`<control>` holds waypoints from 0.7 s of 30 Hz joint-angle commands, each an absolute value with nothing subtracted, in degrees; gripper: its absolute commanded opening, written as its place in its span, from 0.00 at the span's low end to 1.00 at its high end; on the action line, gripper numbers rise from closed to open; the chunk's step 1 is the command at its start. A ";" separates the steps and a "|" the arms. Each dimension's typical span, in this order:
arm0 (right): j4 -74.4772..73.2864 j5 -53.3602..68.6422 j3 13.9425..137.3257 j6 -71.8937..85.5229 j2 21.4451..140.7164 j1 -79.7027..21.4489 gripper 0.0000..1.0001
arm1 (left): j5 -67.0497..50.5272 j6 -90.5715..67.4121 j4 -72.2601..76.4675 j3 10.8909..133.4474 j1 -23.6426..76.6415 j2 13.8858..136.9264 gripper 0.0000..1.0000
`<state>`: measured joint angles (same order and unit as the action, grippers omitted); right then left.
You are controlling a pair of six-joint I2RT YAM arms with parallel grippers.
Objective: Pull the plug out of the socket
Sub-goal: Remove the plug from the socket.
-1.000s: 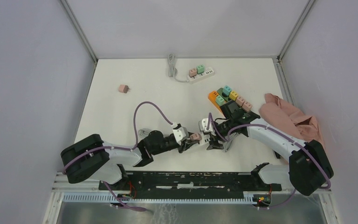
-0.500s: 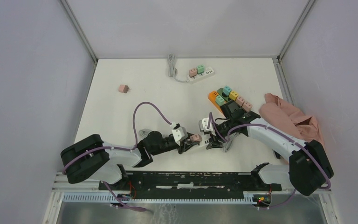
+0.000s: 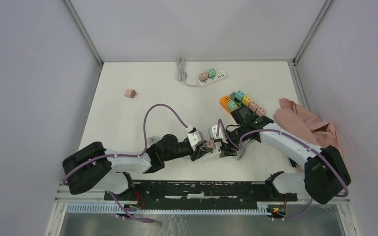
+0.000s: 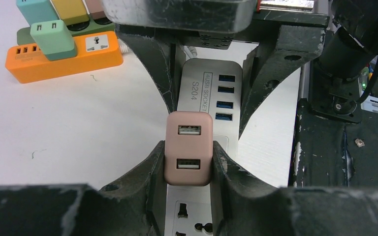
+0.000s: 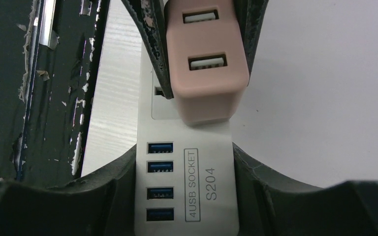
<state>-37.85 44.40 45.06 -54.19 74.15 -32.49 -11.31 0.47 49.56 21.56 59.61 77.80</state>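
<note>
A pink two-port USB plug (image 4: 188,147) stands on a white power strip (image 4: 211,88) marked "4USB SOCKET S204". Its prongs are hidden, so I cannot tell if they are seated. My left gripper (image 4: 188,158) is shut on the plug's two sides. My right gripper (image 5: 187,169) is shut on the strip (image 5: 187,191) at its USB end, just short of the plug (image 5: 206,64). In the top view the two grippers meet nose to nose near the table's front middle, left (image 3: 203,148) and right (image 3: 223,147), with the plug (image 3: 208,144) between them.
An orange power strip (image 3: 225,102) and a dark green one with several coloured plugs lie at right behind the right arm. Another white strip (image 3: 212,79) with two plugs lies at the back. A loose pink plug (image 3: 131,93) lies at left. A pink cloth (image 3: 305,125) lies at right.
The left arm has stretched a little to the right and away from the near edge, carrying the plug slightly with it. The right gripper has closed on the strip.
</note>
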 commanded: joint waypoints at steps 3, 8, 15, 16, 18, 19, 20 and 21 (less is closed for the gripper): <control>-37.73 49.06 48.74 -53.34 73.66 -34.30 0.00 | -8.47 -0.57 53.95 21.40 56.55 73.30 0.03; -37.46 48.48 48.78 -52.83 73.83 -34.28 0.00 | -15.90 -10.69 68.92 16.63 53.66 76.81 0.03; -37.28 48.25 48.75 -52.47 74.12 -34.33 0.00 | -12.72 -4.08 58.22 21.65 57.62 76.84 0.03; -37.28 48.21 48.73 -52.47 74.15 -34.38 0.00 | -11.41 -2.48 52.83 23.28 58.39 76.42 0.03; -37.39 48.26 48.81 -52.48 74.24 -34.33 0.00 | -9.15 -0.92 47.14 26.13 58.80 75.97 0.03; -37.41 48.32 48.83 -52.48 74.19 -34.29 0.00 | -7.92 -0.44 45.43 26.99 58.73 75.85 0.03; -37.47 48.34 48.86 -52.47 74.13 -34.32 0.00 | -6.98 -0.34 44.88 27.41 58.54 75.81 0.03; -37.51 48.42 48.94 -52.47 74.11 -34.34 0.00 | -6.88 -0.81 45.17 27.41 57.98 75.84 0.03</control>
